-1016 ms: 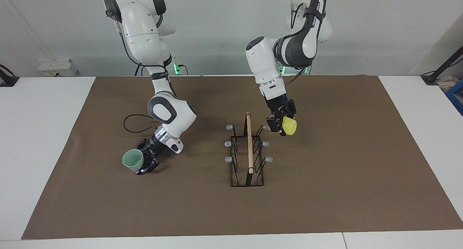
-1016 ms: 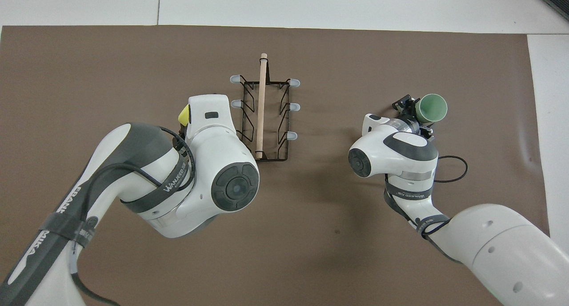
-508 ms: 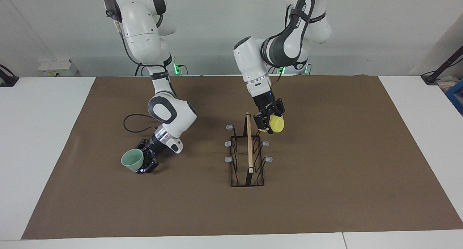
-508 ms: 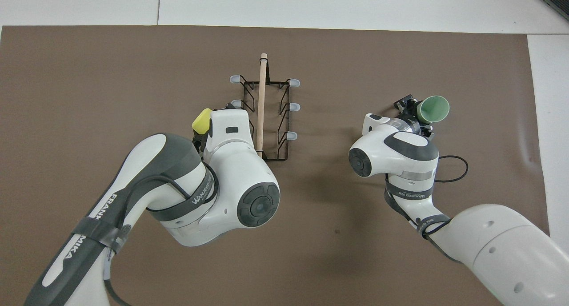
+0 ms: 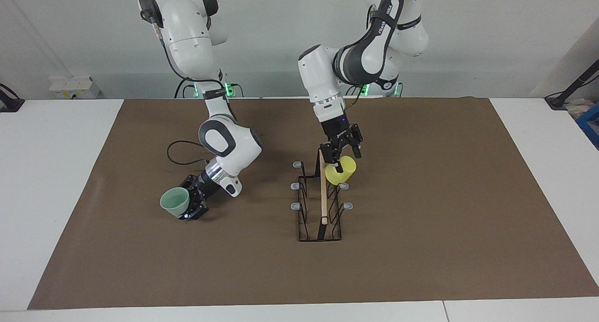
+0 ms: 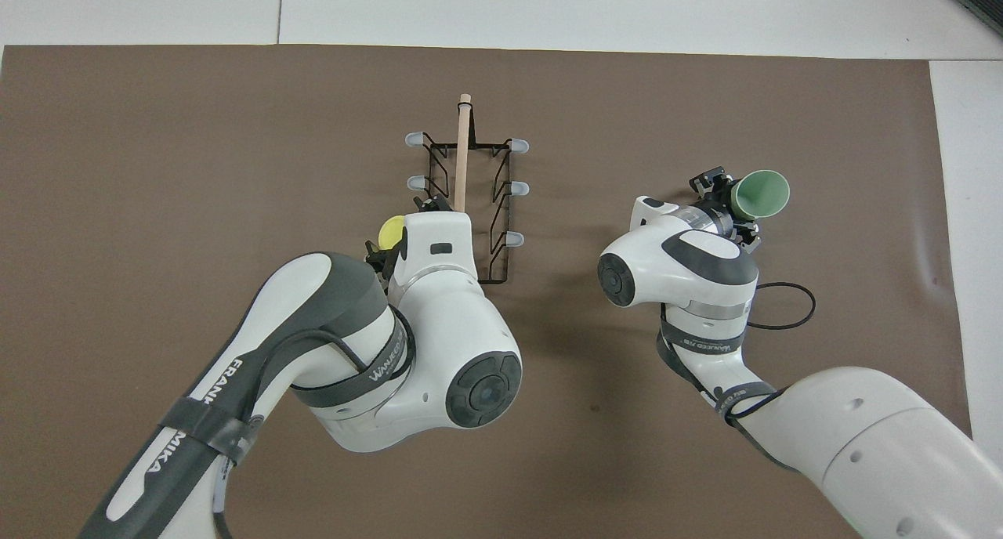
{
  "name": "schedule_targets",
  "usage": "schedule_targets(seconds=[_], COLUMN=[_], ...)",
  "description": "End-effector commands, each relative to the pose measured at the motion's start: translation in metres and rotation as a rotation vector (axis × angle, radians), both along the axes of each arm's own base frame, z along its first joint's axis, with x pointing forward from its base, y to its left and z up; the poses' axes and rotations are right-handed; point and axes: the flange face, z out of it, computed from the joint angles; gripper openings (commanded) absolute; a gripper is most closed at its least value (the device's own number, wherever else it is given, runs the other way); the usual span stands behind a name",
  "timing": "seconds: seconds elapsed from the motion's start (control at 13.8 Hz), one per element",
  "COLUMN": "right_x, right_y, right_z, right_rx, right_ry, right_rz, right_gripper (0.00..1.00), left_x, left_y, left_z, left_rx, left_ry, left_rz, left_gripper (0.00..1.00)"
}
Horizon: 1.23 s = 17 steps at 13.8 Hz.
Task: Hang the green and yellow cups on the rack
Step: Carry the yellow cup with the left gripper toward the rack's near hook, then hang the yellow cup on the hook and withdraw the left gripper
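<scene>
Across the table, you had the left gripper [image 5: 343,155] spread apart just above the yellow cup [image 5: 340,170], which sat tilted on the rack [image 5: 321,201] at the prong nearest the robots on the left arm's side. Your right gripper [image 5: 193,205] was clamped on the green cup [image 5: 174,203], low over the brown mat [image 5: 444,195]. From overhead, the yellow cup [image 6: 389,231] peeked out beside the rack [image 6: 465,202], while the green cup [image 6: 762,193] was held toward the right arm's end.

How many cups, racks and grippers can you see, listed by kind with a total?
Cups: 2, a yellow cup and a green cup
Racks: 1, the rack
Grippers: 2, left gripper and right gripper
Total: 5
</scene>
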Motion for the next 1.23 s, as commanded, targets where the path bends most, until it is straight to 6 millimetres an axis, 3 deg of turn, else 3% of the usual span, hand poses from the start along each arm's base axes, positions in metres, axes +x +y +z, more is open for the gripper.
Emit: schedule_targets(seconds=[0.0,0.29,0.51,0.94,1.16], right_x=[0.0,-0.005,-0.01,-0.015,-0.018], right_y=[-0.001,0.006,0.01,0.048,0.065], right_z=[0.032,0.088,0.121,0.166,0.204], right_rx=[0.046,0.195,0.285,0.517,0.694], right_ry=[-0.005,-0.033,-0.034,-0.043,-0.05], right_rz=[-0.047,-0.148,-0.191,-0.298,-0.367], right_gripper=[0.0,0.0,0.0,0.0,0.0], left_x=[-0.003,0.013,0.028,0.072,0.083], left_y=[0.001,0.006,0.029,0.135,0.191], left_z=[0.008,0.041,0.056,0.077,0.089], left_rx=[-0.026,-0.032,0.021,0.066,0.044], left_ry=[0.004,0.038,0.143,0.321,0.389], left_rz=[-0.001,-0.057,-0.162,-0.342,-0.453], left_gripper=[1.0,1.0,1.0,1.0,1.0])
